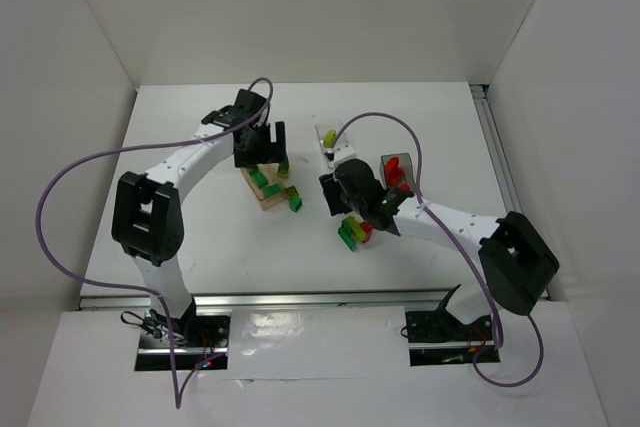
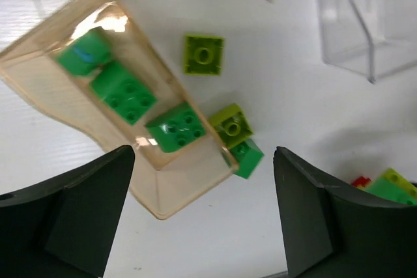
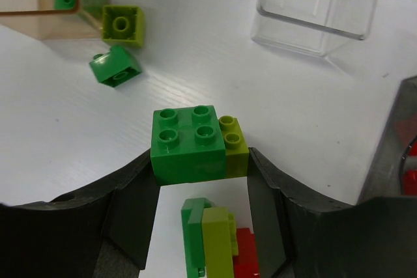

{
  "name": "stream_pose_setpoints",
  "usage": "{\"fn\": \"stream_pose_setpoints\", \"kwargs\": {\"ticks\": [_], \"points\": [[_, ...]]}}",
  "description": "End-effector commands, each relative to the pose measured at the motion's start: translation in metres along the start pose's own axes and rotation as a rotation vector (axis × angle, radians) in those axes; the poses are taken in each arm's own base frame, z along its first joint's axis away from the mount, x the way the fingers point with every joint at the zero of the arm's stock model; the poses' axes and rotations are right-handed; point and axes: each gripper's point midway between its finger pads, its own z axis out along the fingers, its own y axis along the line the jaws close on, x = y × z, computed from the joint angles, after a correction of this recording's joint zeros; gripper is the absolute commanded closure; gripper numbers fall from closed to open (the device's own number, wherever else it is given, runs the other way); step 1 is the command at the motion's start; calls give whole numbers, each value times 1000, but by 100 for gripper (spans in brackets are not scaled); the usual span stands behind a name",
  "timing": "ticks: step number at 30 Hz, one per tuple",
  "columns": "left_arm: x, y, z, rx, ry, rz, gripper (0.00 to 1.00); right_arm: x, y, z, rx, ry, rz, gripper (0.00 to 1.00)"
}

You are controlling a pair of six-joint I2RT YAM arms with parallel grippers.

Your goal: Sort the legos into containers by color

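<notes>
My left gripper (image 2: 202, 226) hangs open and holds nothing, just above the far end of the peach-orange tray (image 2: 45, 89), which holds three dark green bricks (image 2: 122, 91). Beside that tray lie two lime bricks (image 2: 204, 54) and a green one (image 2: 246, 156). My right gripper (image 3: 202, 164) is shut on a green four-stud brick (image 3: 189, 141) with a lime two-stud brick (image 3: 233, 144) stuck to its side, lifted above a green, lime and red cluster (image 3: 218, 245) on the table. In the top view the left gripper (image 1: 268, 159) is over the peach tray (image 1: 262, 192); the right gripper (image 1: 345, 197) is at centre.
The clear tray (image 3: 319, 4) stands behind the right gripper, and the smoky grey tray (image 1: 398, 169) with red bricks is to its right. White walls enclose the table (image 1: 200, 237) on three sides. Purple cables loop above both arms.
</notes>
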Motion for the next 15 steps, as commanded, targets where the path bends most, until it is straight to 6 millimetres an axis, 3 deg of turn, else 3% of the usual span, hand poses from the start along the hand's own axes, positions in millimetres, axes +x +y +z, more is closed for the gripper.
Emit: {"fn": "stream_pose_setpoints", "kwargs": {"ticks": [1, 3, 7, 11, 12, 14, 15], "points": [[-8, -36, -27, 156, -23, 97, 5, -30, 20, -12, -135, -57, -25, 74], [-7, -54, -42, 271, -33, 138, 5, -27, 23, -18, -199, -52, -13, 73], [22, -102, -66, 641, 76, 261, 7, -36, 28, -31, -303, -85, -1, 73], [40, -115, -73, 772, 100, 302, 11, -37, 33, -43, -405, -88, -9, 73], [44, -119, -72, 825, 79, 320, 13, -39, 43, -51, -468, -94, -22, 73], [54, -134, -106, 1014, 43, 384, 13, -38, 40, -58, -518, -72, -17, 73], [58, -136, -110, 1066, 5, 419, 13, -38, 48, -66, -593, -62, -25, 73]]}}
